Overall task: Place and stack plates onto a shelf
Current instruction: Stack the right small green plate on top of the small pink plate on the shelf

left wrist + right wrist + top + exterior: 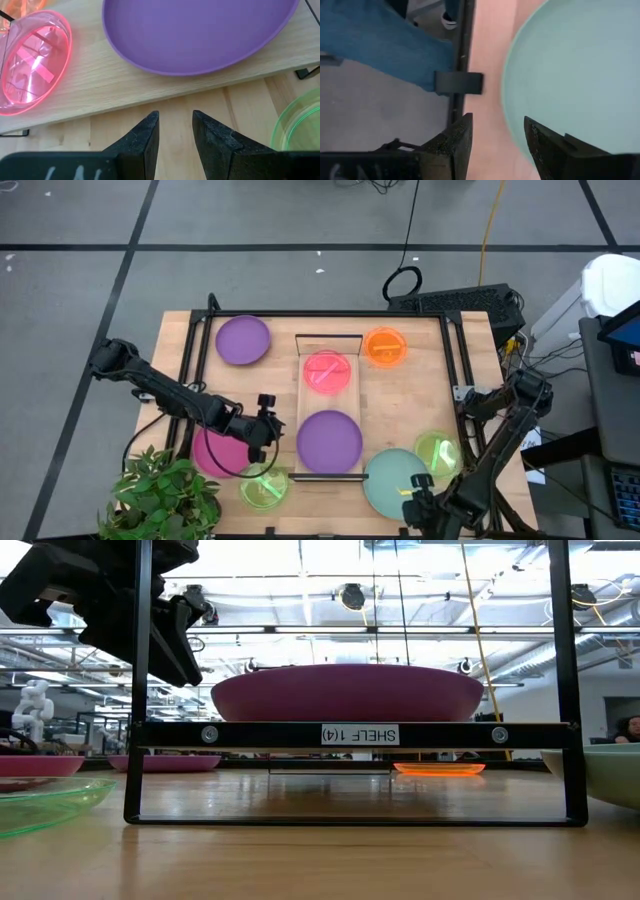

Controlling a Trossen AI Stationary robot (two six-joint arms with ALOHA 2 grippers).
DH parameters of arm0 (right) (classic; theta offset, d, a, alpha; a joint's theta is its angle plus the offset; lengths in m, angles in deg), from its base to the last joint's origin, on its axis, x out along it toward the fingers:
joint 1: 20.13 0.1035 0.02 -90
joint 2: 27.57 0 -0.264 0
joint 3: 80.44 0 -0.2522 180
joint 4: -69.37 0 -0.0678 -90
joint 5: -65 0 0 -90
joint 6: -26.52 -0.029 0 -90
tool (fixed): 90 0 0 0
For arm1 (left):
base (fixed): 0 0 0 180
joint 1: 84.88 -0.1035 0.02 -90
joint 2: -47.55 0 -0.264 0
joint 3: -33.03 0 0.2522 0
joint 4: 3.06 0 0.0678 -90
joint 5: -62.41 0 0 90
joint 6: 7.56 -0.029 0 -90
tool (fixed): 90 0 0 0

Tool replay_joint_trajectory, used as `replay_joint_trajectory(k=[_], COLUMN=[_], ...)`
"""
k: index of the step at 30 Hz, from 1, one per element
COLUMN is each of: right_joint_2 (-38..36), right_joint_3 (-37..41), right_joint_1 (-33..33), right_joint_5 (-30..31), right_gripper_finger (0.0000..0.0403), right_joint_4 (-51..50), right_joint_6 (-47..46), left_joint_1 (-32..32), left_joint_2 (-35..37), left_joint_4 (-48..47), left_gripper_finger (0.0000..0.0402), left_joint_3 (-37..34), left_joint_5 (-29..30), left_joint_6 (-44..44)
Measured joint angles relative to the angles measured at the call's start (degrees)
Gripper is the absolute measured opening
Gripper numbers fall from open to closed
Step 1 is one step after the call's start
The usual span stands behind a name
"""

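Wooden surface (400,395) inside a black frame, with a narrow light-wood shelf (329,345) at its middle and eight round plates spread about.

On the shelf lie a large purple plate (329,439) and a small see-through pink plate (327,372). Off it: a second purple plate (243,339), one orange plate (385,347), one magenta plate (218,450), two neon green plates (263,486) (437,452), and one pale teal plate (396,482). That makes two purple, two green, one each of the rest. The left gripper (268,427) hangs beside the shelf's left edge, fingers slightly apart and empty. The right gripper (421,505) sits at the teal plate's near rim, fingers apart, holding nothing.
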Motion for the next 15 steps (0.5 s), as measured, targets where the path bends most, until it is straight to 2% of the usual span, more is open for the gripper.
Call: replay_joint_trajectory(k=[6, 15], right_joint_2=[0.02, -0.02], right_joint_3=[2.63, 3.20], right_joint_1=[0.30, 1.56], right_joint_5=[-0.19, -3.26], right_gripper_finger=[0.0160, 0.0160], right_joint_4=[1.38, -9.97], right_joint_6=[-1.31, -8.70], left_joint_1=[0.00, 0.04], left_joint_2=[-0.02, -0.02], left_joint_4=[-0.72, -0.75], left_gripper_finger=[0.0124, 0.0124], left_joint_3=[0.00, 0.00], left_joint_5=[-0.04, -0.17], left_joint_6=[1.06, 2.29])
